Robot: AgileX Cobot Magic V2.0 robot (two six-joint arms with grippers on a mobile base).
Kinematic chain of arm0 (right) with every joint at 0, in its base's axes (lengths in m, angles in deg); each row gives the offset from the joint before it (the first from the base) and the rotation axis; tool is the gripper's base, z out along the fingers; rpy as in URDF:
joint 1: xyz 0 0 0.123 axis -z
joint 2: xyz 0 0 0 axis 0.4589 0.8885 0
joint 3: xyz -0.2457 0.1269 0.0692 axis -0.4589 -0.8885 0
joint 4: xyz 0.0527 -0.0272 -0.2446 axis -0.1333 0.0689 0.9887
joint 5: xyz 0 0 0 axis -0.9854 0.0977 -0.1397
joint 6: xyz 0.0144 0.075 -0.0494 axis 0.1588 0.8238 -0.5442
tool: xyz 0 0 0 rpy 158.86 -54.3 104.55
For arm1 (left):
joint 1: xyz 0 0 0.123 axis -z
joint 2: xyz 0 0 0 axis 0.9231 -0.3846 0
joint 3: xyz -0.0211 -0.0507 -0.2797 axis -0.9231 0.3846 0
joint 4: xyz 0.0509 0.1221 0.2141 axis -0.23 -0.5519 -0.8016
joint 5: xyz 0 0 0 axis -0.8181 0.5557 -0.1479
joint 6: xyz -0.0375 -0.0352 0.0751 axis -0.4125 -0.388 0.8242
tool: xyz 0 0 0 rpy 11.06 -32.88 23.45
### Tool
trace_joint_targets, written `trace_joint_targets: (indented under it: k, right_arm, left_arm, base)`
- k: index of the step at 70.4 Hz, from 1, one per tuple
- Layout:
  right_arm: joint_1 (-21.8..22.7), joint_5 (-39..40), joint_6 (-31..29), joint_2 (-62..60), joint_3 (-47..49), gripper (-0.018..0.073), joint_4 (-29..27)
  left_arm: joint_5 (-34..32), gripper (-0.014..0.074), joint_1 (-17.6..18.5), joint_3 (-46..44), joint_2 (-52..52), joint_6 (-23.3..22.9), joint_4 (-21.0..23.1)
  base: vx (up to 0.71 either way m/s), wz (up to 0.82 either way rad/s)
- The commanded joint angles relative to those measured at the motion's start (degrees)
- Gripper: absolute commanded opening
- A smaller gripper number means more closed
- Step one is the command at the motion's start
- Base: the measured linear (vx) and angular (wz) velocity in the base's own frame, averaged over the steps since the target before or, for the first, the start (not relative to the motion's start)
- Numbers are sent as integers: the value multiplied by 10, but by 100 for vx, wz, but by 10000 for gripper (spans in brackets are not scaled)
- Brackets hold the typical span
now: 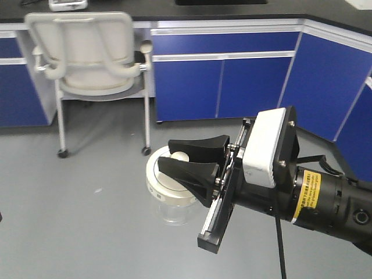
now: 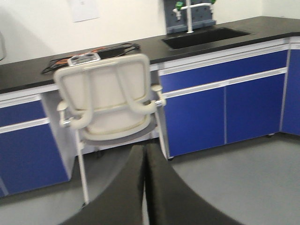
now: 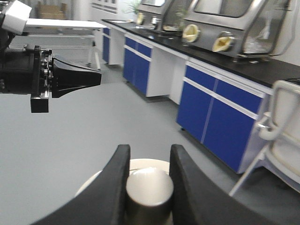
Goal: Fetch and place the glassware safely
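The glassware (image 1: 173, 210) is a squat clear jar under a wide cream-white lid (image 1: 164, 179). It hangs over the grey floor. My right gripper (image 1: 189, 158) reaches in from the right and is shut on the lid's round knob (image 3: 149, 187). In the right wrist view the knob fills the gap between the right gripper's (image 3: 150, 150) black fingers, with the lid (image 3: 151, 163) showing beyond it. My left gripper (image 2: 144, 149) is shut with nothing between its fingers, and it points at a chair. From the right wrist the left gripper (image 3: 96, 77) shows at the upper left, well away from the jar.
A cream chair on castors (image 1: 87, 55) stands just behind the jar, against blue cabinets (image 1: 221, 81) under a black counter (image 2: 154, 49). More blue cabinets (image 1: 331, 87) angle in at the right. A sink (image 2: 204, 36) is set into the counter.
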Motion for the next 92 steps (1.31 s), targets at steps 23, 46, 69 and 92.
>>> trace_joint_targets:
  k: [23,46,69,92]
  right_arm:
    - [0,42,-3,-17,16,-1,-28]
    - [0,42,-3,-17,16,-1,-28]
    - [0,42,-3,-17,16,-1,-28]
    - [0,42,-3,-17,16,-1,-28]
  left_arm:
    - [-41,-7,1,-15,1,-4,3]
    - [-41,-7,1,-15,1,-4,3]
    - [-41,-7,1,-15,1,-4,3]
    - [-41,-7,1,-15,1,-4,3]
  base:
    - [24,-63]
    - [20,-74]
    - [20,-72]
    - [19,-72]
